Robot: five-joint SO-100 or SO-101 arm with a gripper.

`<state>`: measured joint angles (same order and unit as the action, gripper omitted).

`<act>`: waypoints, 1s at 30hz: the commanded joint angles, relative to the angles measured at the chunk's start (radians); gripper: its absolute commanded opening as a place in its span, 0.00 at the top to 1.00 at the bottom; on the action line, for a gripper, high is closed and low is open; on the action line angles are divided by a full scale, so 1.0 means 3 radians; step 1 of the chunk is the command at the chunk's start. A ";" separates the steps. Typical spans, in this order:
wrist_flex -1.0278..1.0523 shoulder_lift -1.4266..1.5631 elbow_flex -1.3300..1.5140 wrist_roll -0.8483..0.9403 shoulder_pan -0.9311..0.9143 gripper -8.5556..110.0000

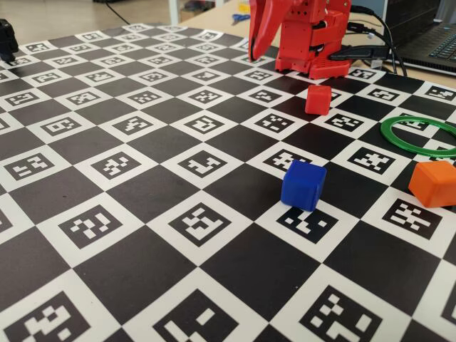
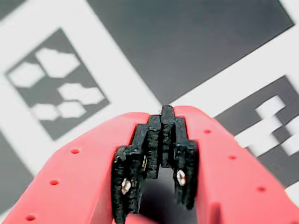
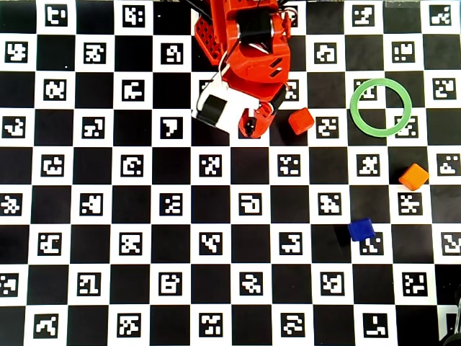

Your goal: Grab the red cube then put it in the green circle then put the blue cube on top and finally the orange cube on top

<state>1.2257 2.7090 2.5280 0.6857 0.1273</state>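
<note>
A red robot arm sits folded at the far edge of a bench covered in a black-and-white checkerboard of square code markers. Its tool points down at the board; in the wrist view the two red fingers carry black ribbed pads pressed together at the tip, so the tool is closed and grips nothing. In the overhead view the tool hangs just in front of the arm's base, beside a white and black motor block. The red cube lies on the board just to the right of the tool, near it but apart from it. The green circle lies flat further right, well apart from the red cube, with only checkerboard showing through its hollow centre. The orange cube rests nearer than the ring and slightly to its right, not touching it. The blue cube sits nearer still and a little to the left of the orange cube, alone on the board. In the fixed view the blue cube is the closest object, the orange cube is at the right edge, the green circle lies behind it, and the red cube stands just in front of the arm's base. Dark cables trail off behind the arm to the right.
</note>
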 commanded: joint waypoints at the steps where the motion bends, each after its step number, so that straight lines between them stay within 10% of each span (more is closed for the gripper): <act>1: 0.0332 -0.0266 -0.0890 -0.0798 0.0102 0.98; 15: 0.1488 -0.0977 -0.2086 -0.2158 0.0992 0.81; 30: 0.1232 -0.1360 -0.1708 -0.3001 0.1335 0.52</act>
<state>1.6429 2.3117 1.9911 -0.2086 0.5354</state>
